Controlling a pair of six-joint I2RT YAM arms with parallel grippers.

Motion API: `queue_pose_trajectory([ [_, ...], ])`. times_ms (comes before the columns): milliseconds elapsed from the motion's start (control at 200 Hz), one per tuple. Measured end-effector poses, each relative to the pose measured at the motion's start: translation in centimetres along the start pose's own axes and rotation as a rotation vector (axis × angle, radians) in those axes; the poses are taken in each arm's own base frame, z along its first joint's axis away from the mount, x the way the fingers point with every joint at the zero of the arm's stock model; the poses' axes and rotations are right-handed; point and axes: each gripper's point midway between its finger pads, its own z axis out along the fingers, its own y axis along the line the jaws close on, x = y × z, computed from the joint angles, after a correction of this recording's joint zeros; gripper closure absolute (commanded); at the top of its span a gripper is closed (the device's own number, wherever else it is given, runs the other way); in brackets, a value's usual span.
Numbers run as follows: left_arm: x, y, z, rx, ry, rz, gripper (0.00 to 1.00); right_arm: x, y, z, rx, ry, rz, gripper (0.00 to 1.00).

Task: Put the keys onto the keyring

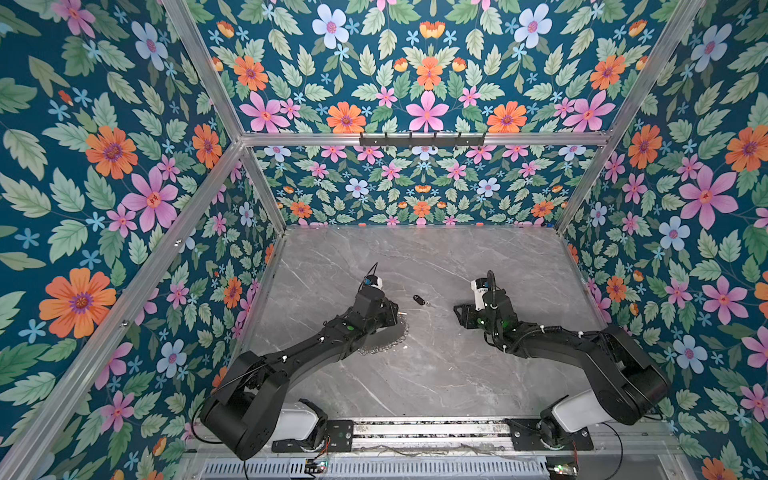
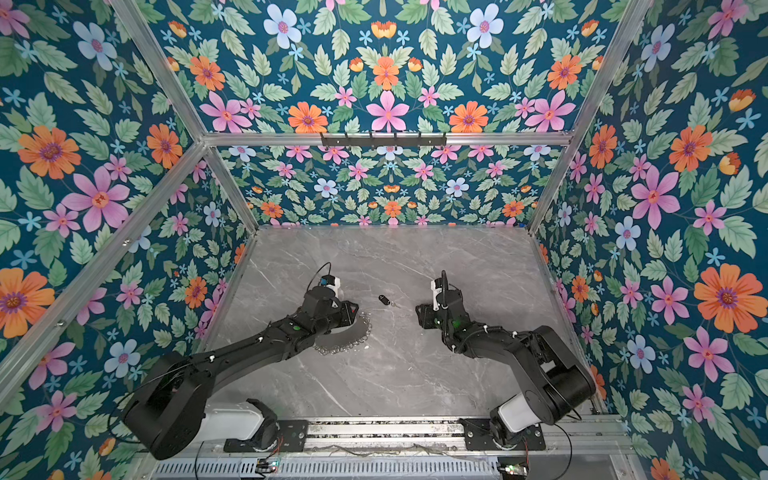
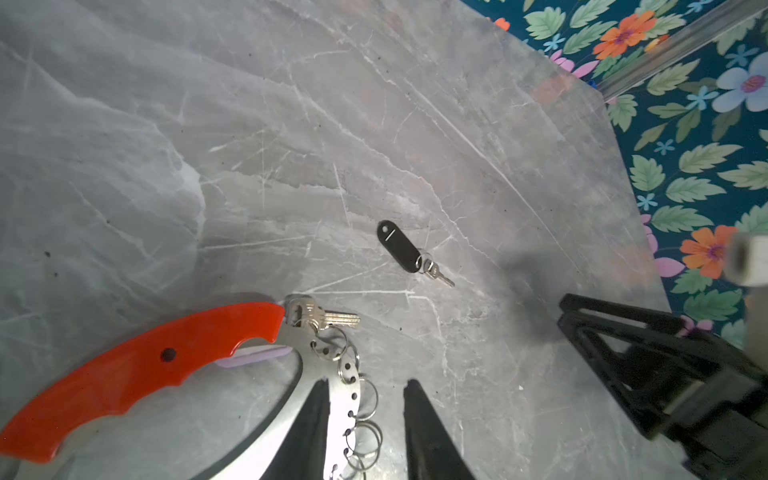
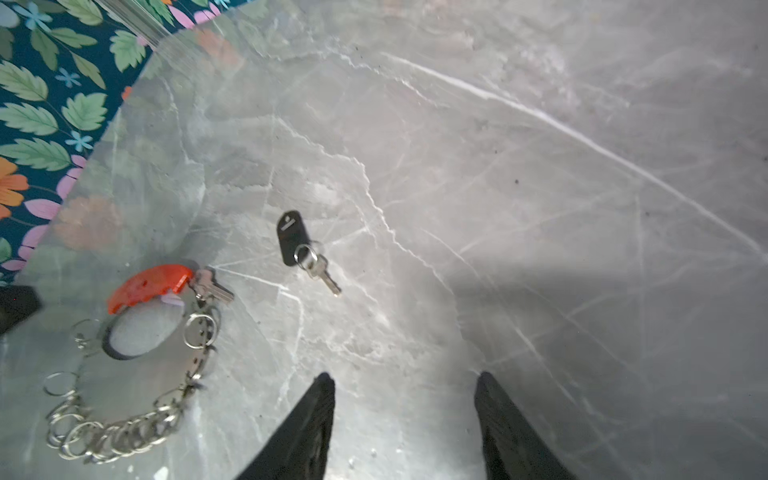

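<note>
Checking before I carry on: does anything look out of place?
The lilac tag lies mostly hidden under the red end of the keyring. The black tag lies alone, apart from it. Nothing looks damaged.

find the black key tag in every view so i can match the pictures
In a top view: black tag lies up-right of the keyring.
In a top view: black tag likewise up-right of the keyring.
Left wrist: black tag just beyond the keyring.
Right wrist: black tag beside the keyring.
Shared landmark: the keyring.
</note>
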Motion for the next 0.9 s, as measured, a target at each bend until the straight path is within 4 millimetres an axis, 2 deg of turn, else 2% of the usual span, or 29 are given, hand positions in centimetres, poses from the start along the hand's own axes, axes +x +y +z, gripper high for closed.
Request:
queue_pose_trajectory([
  [160, 2.5, -1.0, 1.5, 0.023, 0.073, -0.03, 0.72, 0.6, -0.9, -0.1, 0.046, 0.012, 0.001, 0.44],
  [350, 3.3, -1.4, 2.0, 0.026, 0.085, -0.04, 0.73, 1.3, -1.3, 0.0, 0.061, 0.028, 0.0, 0.44],
  [405, 3.4, -1.4, 2.0, 0.025, 0.088, -0.036, 0.73, 0.8, -1.1, -0.1, 0.057, 0.023, 0.0, 0.44],
  [490, 3.9, -0.9, 2.2, 0.012, 0.094, -0.036, 0.73, -0.1, -0.6, -0.4, 0.045, -0.008, -0.003, 0.44],
  [610, 4.5, -0.3, 2.5, -0.004, 0.111, -0.036, 0.72, 0.6, -1.0, -0.4, 0.056, 0.006, -0.003, 0.44],
  [900, 4.9, -0.1, 3.7, -0.023, 0.138, -0.024, 0.71, 0.5, -1.0, -0.2, 0.056, 0.005, -0.003, 0.44],
])
